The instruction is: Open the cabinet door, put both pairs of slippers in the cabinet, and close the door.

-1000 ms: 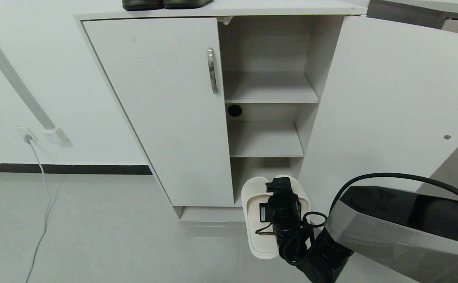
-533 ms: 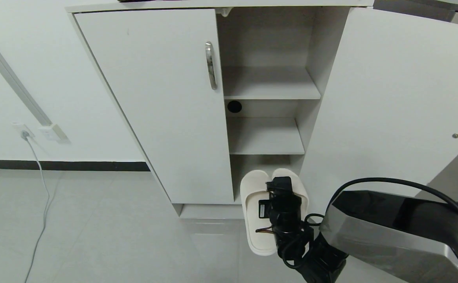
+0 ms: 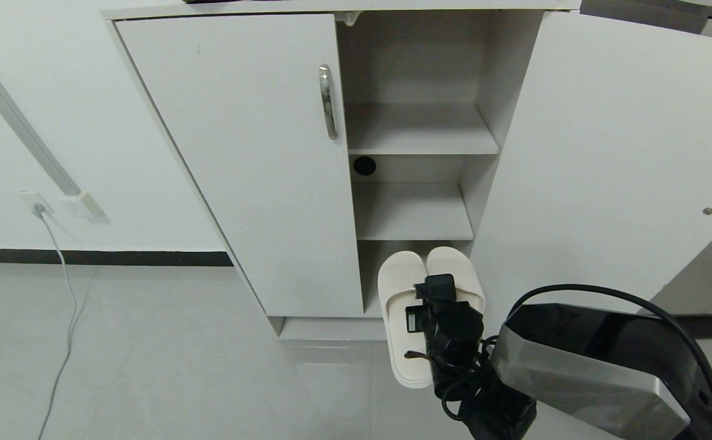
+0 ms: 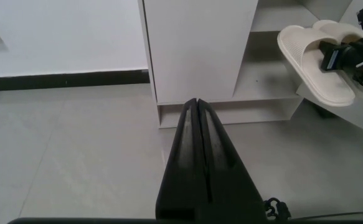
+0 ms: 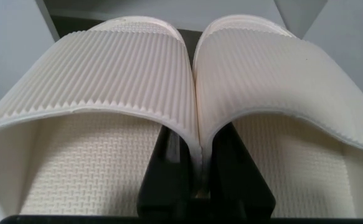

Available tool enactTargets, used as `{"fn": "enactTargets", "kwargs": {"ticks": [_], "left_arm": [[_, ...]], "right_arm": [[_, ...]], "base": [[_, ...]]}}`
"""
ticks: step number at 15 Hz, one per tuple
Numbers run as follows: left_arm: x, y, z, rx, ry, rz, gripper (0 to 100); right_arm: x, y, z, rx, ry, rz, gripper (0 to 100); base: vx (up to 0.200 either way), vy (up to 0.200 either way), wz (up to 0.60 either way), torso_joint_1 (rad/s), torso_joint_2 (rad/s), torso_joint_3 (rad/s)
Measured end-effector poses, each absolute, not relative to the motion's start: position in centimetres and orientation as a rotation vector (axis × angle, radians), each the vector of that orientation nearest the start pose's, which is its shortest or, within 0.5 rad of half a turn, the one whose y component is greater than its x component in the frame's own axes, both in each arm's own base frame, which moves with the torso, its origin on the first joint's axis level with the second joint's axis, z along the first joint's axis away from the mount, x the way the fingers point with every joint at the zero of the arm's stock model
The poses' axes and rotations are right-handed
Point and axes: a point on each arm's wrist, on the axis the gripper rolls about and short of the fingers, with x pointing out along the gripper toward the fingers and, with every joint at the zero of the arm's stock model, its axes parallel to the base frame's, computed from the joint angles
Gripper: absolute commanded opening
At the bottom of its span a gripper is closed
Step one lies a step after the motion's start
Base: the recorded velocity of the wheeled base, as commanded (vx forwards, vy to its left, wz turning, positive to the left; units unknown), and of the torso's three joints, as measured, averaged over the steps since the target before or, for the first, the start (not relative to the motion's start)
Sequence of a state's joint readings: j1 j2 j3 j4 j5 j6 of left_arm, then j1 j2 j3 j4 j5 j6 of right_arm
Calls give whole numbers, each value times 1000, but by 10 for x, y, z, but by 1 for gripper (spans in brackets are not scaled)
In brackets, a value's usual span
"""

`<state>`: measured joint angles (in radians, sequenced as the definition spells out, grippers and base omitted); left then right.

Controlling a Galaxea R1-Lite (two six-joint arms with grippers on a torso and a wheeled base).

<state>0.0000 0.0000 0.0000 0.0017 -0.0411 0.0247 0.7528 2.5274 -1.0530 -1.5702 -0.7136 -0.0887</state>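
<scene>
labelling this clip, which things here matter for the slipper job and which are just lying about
Job: pair of cream ribbed slippers, pinched in the right pincer; white shelved cabinet; its open right-hand door.
Lying about: white wall socket; grey cable trailing to the floor; silver metal handle on the shut left-hand door.

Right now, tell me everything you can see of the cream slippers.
The cream slippers are a pair of foam-looking slides with ribbed straps and textured footbeds, pressed side by side. The right hand is shut on their adjoining inner edges and holds them off the floor. Their toes point into the bottom compartment of the cabinet.
</scene>
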Motion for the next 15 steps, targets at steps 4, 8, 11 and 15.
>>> {"fn": "enactTargets", "kwargs": {"ticks": [4, 8, 11, 15], "left_arm": [[-23, -1, 75, 25, 1, -42, 0], [-23, -1, 75, 25, 1, -42, 0], [-23, -1, 75, 25, 2, -41, 0], [-23, -1, 75, 25, 1, -42, 0]], "right_arm": [[326, 287, 15, -26, -73, 38, 0], [327, 288, 15, -25, -76, 38, 0], [327, 288, 15, -25, -77, 40, 0], [328, 289, 17, -24, -84, 39, 0]], "base": [[50, 0, 0, 1, 1, -1], [200, 0, 0, 2, 5, 2], [200, 0, 0, -1, 2, 1], [200, 0, 0, 2, 0, 2]]}}
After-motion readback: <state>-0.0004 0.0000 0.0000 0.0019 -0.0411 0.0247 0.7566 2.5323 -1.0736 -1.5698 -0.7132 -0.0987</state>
